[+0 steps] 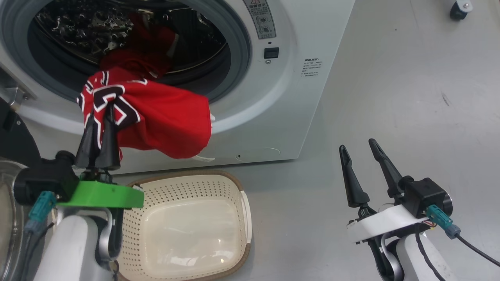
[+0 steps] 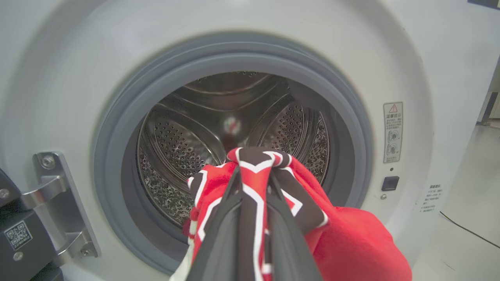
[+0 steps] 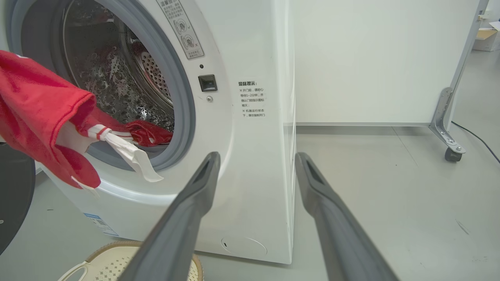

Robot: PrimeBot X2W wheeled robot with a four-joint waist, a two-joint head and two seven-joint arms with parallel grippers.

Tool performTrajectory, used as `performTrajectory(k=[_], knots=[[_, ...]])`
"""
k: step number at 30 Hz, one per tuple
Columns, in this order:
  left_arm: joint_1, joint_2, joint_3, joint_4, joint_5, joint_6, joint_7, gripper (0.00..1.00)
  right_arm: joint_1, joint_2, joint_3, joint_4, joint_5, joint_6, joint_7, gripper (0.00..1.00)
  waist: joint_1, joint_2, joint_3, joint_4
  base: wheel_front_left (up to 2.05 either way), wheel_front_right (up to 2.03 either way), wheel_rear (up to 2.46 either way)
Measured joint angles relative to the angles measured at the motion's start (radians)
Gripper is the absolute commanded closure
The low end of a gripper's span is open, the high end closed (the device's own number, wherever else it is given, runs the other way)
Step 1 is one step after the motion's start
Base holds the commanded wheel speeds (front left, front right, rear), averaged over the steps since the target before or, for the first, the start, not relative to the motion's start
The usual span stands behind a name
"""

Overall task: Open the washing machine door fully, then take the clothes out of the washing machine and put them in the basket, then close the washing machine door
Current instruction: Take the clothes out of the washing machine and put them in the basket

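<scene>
Head view: the washing machine (image 1: pixel 304 97) stands ahead of both tools with its mouth open. The washing machine door (image 1: pixel 17 142) is swung out to the left of the left tool (image 1: pixel 101 117). The basket (image 1: pixel 183 187) sits on the floor just below and to the right of that tool, with nothing in it.

The red jersey (image 1: pixel 164 117) hangs from the left tool, outside the gasket and above the basket's far rim. A second red garment (image 1: pixel 144 50) lies in the drum beyond the left tool's tips.

The left tool is pinched nearly closed on a bunched fold of the jersey's lettered front. The right tool (image 1: pixel 356 145) stands spread wide and holds nothing, well off to the right.

The jersey looks light, limp and fairly slick. It will sag and swing rather than keep a shape, and its loose white trim could snag on the gasket. A thick gathered fold, taken deep between the fingers, seems the safest hold. For the garment in the drum, I would take the raised fold nearest the gasket.
</scene>
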Motion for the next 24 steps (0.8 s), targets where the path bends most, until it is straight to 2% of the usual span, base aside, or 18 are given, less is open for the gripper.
performTrajectory(k=[10, 14, 24], knots=[[0.135, -0.031, -0.036, 0.086, -0.041, 0.007, 0.020, 1.00, 0.000, 0.000, 0.006, -0.012, 0.000, 0.000, 0.000, 0.00, 0.0000, 0.0000, 0.007, 0.001, 0.00, 0.00, 0.00], [0.154, -0.054, -0.042, 0.146, -0.093, 0.007, 0.042, 1.00, 0.000, 0.000, 0.011, -0.019, 0.000, 0.000, 0.000, 0.00, 0.0000, 0.0000, 0.022, 0.001, 0.00, 0.00, 0.00], [0.153, -0.057, -0.035, 0.321, -0.134, -0.012, 0.068, 1.00, -0.008, 0.000, 0.021, -0.027, -0.002, 0.000, 0.000, 0.00, 0.0000, 0.0000, 0.077, -0.020, 0.00, 0.00, 0.00]])
